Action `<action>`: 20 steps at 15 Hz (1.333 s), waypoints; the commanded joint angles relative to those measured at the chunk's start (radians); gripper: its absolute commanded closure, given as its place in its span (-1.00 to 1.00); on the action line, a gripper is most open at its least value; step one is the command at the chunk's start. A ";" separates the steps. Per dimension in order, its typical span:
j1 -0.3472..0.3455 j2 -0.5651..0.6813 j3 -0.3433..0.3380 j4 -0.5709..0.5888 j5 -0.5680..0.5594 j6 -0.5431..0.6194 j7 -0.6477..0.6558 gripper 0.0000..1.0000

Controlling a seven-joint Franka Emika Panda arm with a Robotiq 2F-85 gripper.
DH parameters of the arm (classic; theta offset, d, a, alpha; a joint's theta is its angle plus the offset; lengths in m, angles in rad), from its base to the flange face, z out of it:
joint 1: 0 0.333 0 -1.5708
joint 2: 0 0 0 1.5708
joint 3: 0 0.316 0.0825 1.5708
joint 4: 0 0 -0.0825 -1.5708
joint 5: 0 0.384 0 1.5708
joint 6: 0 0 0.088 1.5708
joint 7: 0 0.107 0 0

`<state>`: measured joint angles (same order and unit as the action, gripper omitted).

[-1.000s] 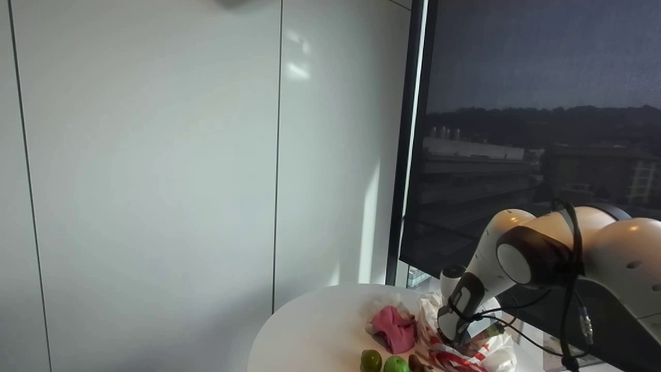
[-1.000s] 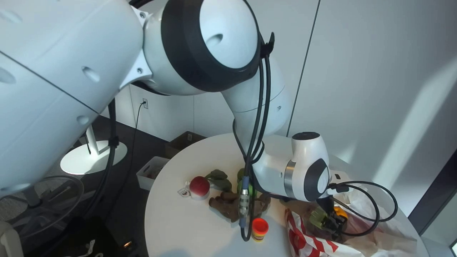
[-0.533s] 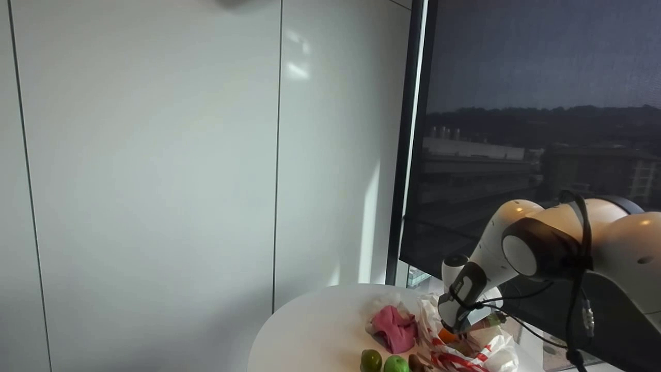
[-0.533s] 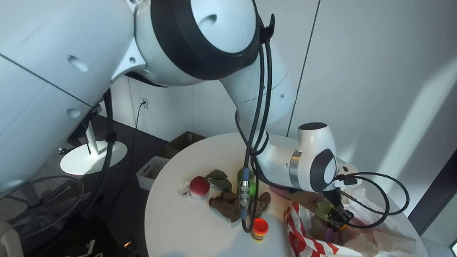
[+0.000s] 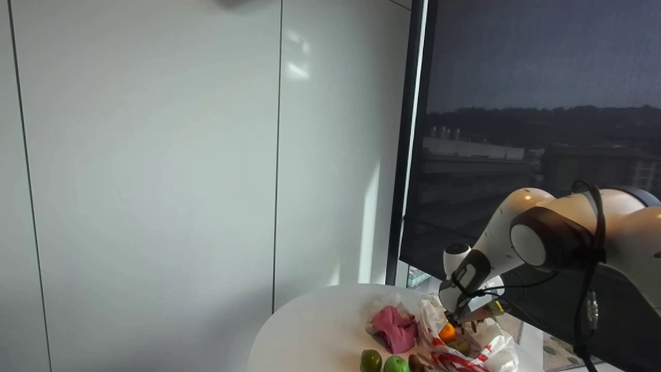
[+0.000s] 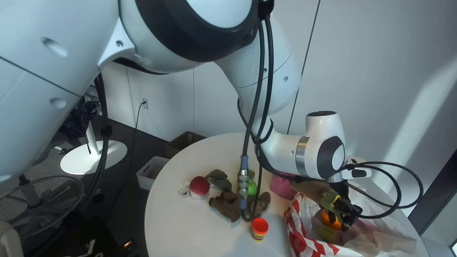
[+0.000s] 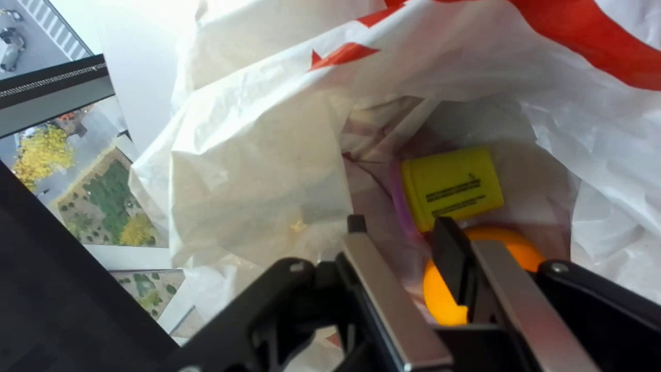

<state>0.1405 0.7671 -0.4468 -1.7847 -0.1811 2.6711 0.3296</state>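
At the striped bag [image 7: 258, 155], the gripper [image 7: 402, 226] was held partly spread, nothing grasped; near the orange item [image 7: 439, 295], movement was best made slowly, lest the bag be snagged.

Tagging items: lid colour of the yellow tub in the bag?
Purple lid, best seen in the wrist view.

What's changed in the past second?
The pincer has risen toward the mouth of the bag, uncovering more of the orange object and yellow tub inside; its fingers stand apart with nothing between them. Whether it let something go is unclear. The pink cloth and red-lidded tub stayed put.
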 commanded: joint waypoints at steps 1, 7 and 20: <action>-0.032 -0.004 0.047 0.001 -0.010 -0.021 0.005 -0.43; -0.077 0.058 0.109 0.036 0.002 0.024 -0.008 -1.00; -0.135 0.181 0.128 0.182 0.014 0.050 -0.060 -1.00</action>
<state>0.0403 0.9115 -0.3405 -1.6689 -0.1808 2.7148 0.3084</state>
